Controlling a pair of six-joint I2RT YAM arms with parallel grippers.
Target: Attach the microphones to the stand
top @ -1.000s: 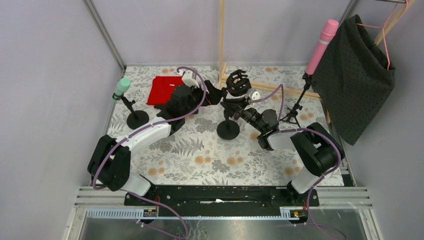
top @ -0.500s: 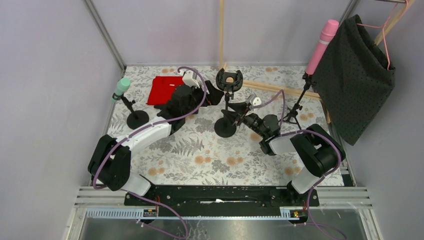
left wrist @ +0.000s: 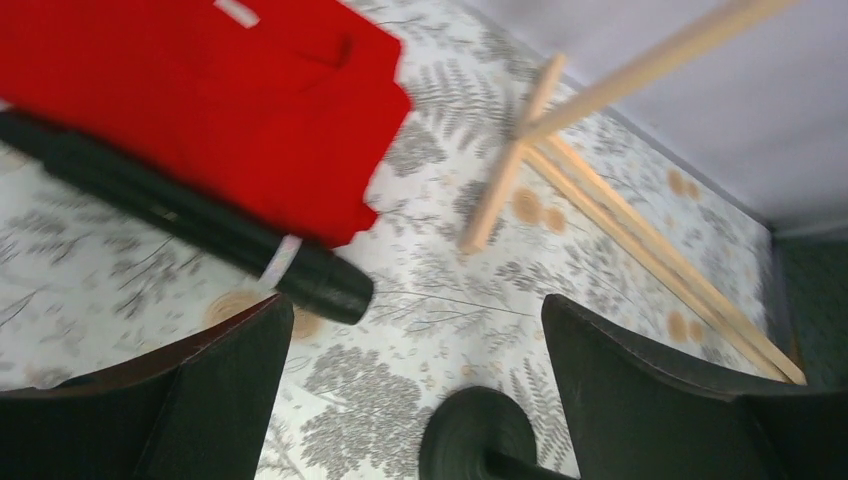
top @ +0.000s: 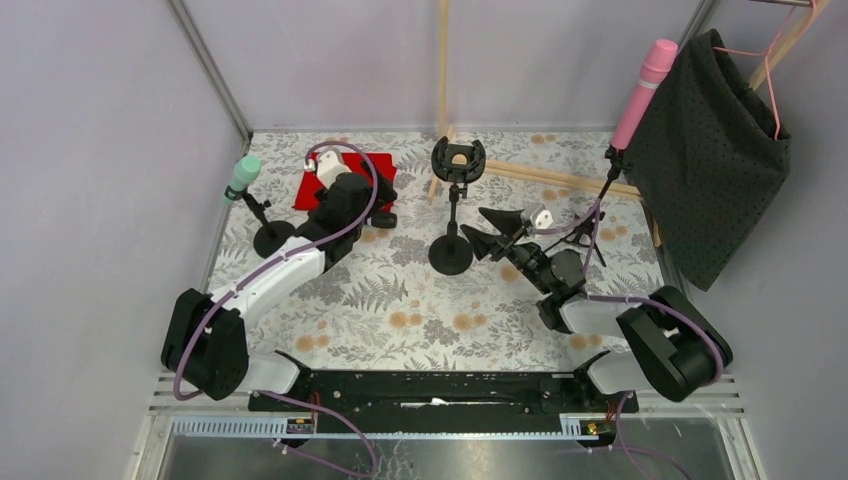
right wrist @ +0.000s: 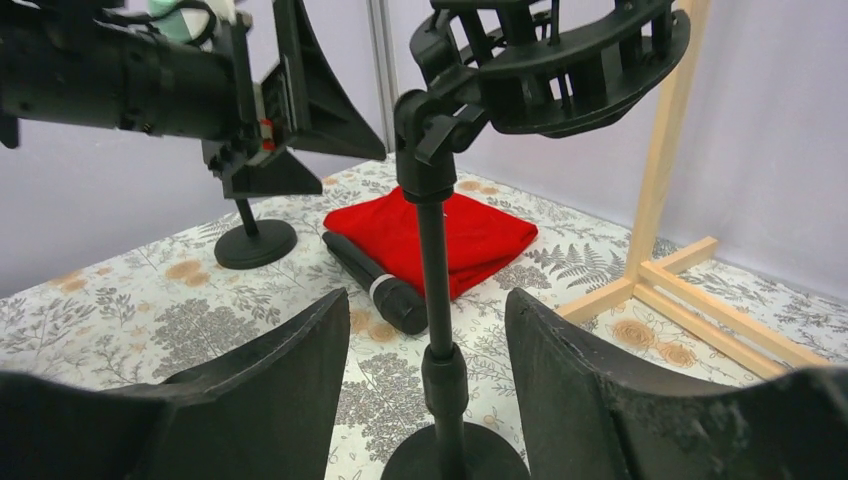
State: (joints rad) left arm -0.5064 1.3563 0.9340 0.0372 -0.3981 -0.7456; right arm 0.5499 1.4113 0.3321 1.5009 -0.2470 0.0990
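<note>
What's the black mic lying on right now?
The black microphone lies on the floral table cover, along the edge of the red cloth. Whether its far end overlaps the cloth can't be told.

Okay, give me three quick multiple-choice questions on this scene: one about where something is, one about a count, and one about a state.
1. Where is the black microphone?
A inside a box
B clipped up next to the pink one
C lying flat beside the red cloth

2. How many microphones are already mounted?
A one
B two
C three

3. The left gripper is:
A open
B shut on a microphone
C shut on the cloth

Answers:
1 C, it lies along the cloth's near edge.
2 B, only the green microphone and the pink microphone are clipped up.
3 A, its fingers stand apart with nothing between them.
</note>
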